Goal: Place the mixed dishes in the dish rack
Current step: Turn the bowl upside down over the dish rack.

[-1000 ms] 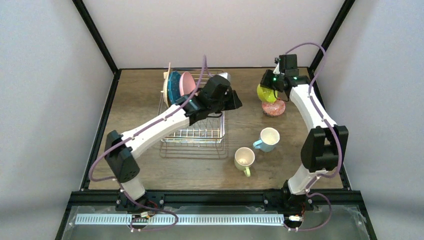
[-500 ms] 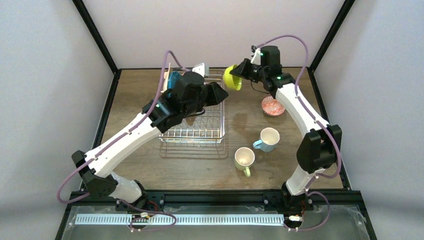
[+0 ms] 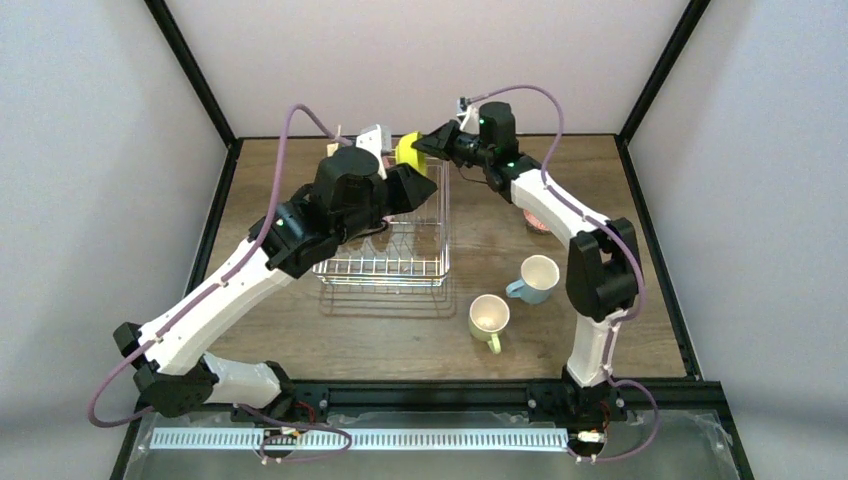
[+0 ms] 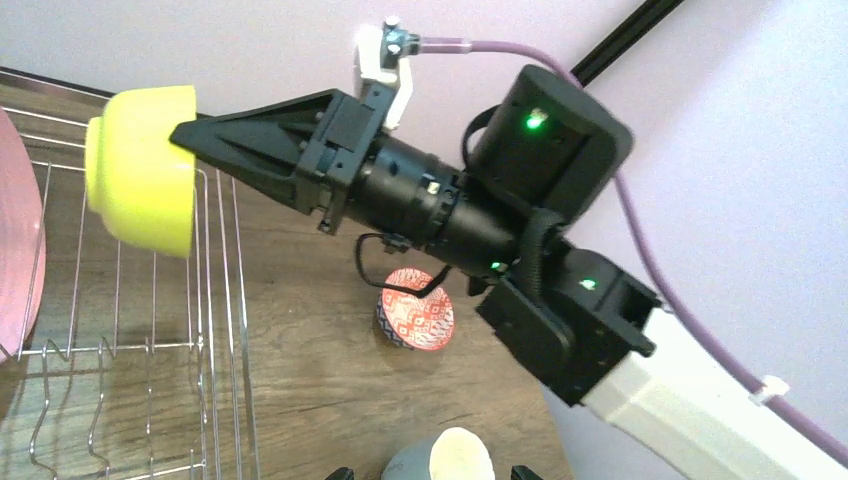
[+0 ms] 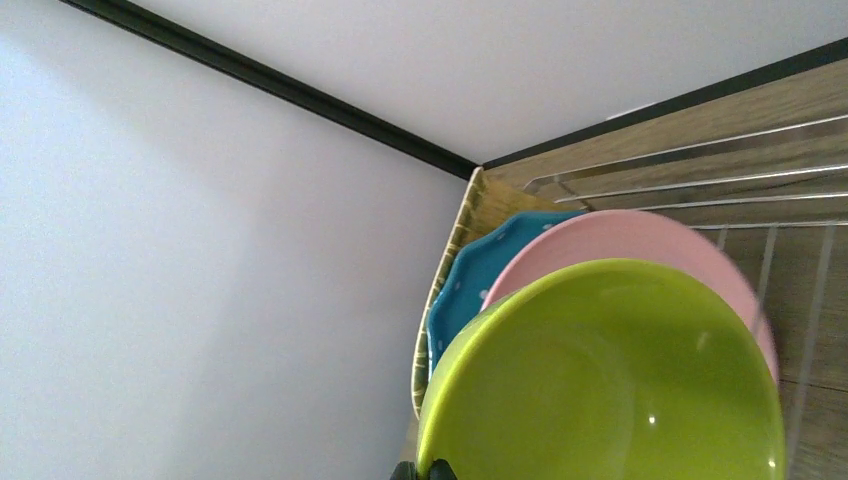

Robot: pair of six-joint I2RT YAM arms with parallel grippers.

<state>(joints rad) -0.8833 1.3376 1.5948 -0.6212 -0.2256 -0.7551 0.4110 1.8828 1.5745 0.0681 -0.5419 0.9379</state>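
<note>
My right gripper (image 3: 425, 143) is shut on the rim of a lime bowl (image 3: 408, 152) and holds it tilted on its side over the back right corner of the dish rack (image 3: 385, 268). The right wrist view shows the lime bowl (image 5: 620, 380) just in front of the pink plate (image 5: 640, 240), teal dotted plate (image 5: 470, 285) and tan plate (image 5: 470, 215), which stand upright in the rack. My left gripper (image 3: 428, 185) hangs open above the rack, holding nothing. A light-blue mug (image 3: 535, 278) and a pale yellow-green mug (image 3: 488, 318) stand on the table to the rack's right.
A red patterned bowl (image 4: 415, 322) sits on the table under the right arm, right of the rack's wires (image 4: 200, 330). In the top view my left arm hides most of the plates. Black frame posts line the table's back corners.
My right arm has swung left, carrying the lime bowl from above the red bowl to the rack's back right corner. My left arm has risen and drawn back to the left, still open.
</note>
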